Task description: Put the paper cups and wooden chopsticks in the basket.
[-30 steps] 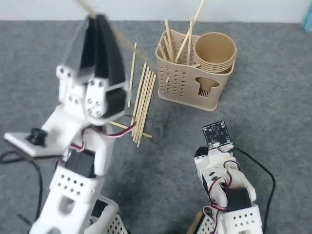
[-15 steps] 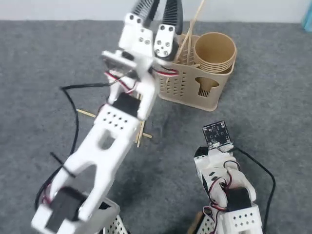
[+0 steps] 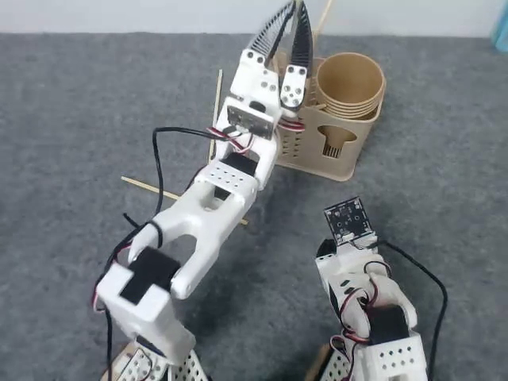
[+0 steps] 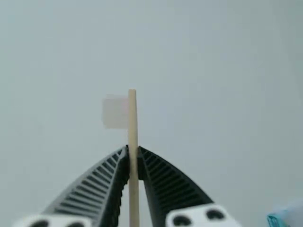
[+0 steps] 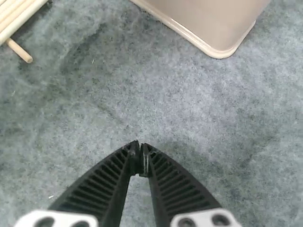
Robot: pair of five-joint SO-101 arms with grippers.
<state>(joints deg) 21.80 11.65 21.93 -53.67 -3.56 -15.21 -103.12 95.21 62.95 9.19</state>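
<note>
Your left gripper (image 3: 295, 8) stood raised over the basket (image 3: 313, 151), its ribbed black fingers (image 4: 104, 179) pinching a single wooden chopstick (image 4: 132, 118). In the left wrist view, this pale, straight, square-ended stick rose upright between the tips against a plain light wall (image 4: 227, 71). The basket was beige plastic with rounded corners, slotted walls and a keyhole-shaped cutout in its front. It sat on the coarse grey carpet (image 3: 79, 95). A nested stack of tan paper cups (image 3: 349, 79) with round rolled rims filled its compartment on the side away from your left arm. Beside the cups, one thin leaning stick (image 3: 324, 16) poked above the rim. More loose chopsticks were on the carpet near the white arm: one (image 3: 216, 103) lay lengthwise beside it and another (image 3: 147, 186) lay crosswise. Your right gripper (image 5: 140, 153) hung low over bare carpet, its ridged fingers (image 5: 109, 184) pressed together on nothing. It was well apart from the basket's smooth corner (image 5: 208, 23). The round blunt ends of several sticks (image 5: 14, 19) lay side by side on the carpet.
</note>
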